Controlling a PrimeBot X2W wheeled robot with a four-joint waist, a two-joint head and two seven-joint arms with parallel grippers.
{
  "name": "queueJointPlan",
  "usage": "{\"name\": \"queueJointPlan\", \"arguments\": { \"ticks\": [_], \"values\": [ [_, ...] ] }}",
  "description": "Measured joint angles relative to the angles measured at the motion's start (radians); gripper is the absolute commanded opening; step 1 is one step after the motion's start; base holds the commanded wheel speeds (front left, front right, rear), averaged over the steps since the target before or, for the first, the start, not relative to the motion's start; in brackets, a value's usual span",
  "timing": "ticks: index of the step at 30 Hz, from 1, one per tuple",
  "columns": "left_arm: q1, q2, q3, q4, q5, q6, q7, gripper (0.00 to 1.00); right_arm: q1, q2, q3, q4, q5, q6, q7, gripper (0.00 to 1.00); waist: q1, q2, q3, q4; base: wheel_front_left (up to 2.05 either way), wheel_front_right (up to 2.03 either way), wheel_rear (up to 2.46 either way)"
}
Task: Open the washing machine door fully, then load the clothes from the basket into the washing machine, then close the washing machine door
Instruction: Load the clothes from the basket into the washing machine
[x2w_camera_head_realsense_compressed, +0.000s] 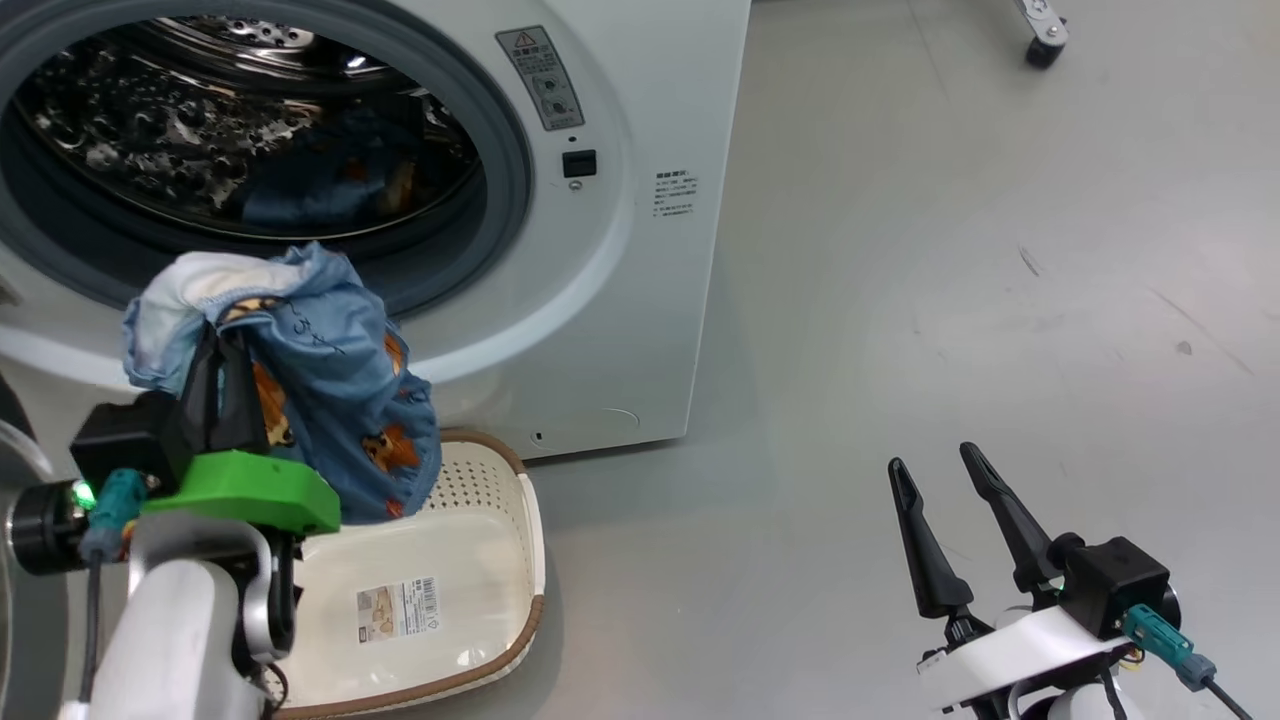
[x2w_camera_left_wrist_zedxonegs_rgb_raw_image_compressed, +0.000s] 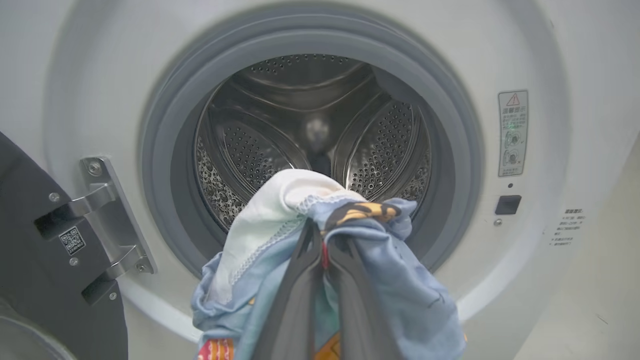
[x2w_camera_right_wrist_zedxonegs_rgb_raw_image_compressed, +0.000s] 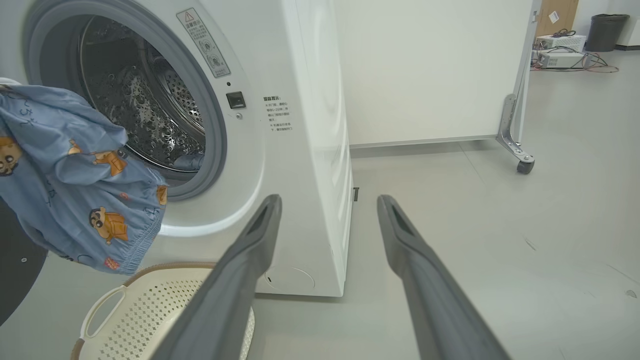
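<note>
Two dark fingers of the left gripper (x2w_camera_head_realsense_compressed: 222, 345), at the lower left of the head view, are pinched together on the clothes (x2w_camera_head_realsense_compressed: 330, 380). These hang bunched above the basket (x2w_camera_head_realsense_compressed: 536, 560), before the mouth of the washing machine (x2w_camera_head_realsense_compressed: 640, 330). Blue fabric (x2w_camera_head_realsense_compressed: 320, 195) lies inside the drum (x2w_camera_head_realsense_compressed: 120, 120). At lower right, the right gripper (x2w_camera_head_realsense_compressed: 931, 455) stands spread wide and holds nothing.

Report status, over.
Left pincer shut on the clothes, held before the washing machine opening. Right pincer open, empty. Door open; nothing blocks the drum.
</note>
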Motion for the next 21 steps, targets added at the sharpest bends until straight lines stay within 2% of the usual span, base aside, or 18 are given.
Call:
{"name": "queueJointPlan", "arguments": {
  "ticks": [9, 21],
  "values": [
    [-0.114, 0.068, 0.078, 0.101, 0.015, 0.009, 0.050, 0.00, -0.040, 0.008, 0.030, 0.013, 0.009, 0.000, 0.000, 1.00, 0.0000, 0.0000, 0.047, -0.074, 0.00, 0.00, 0.00],
    [-0.301, 0.157, 0.128, 0.224, 0.049, 0.014, 0.119, 0.00, -0.050, 0.016, 0.058, 0.024, 0.028, 0.000, 0.000, 1.00, 0.0001, 0.0000, 0.131, -0.178, 0.00, 0.00, 0.00]
  ]
}}
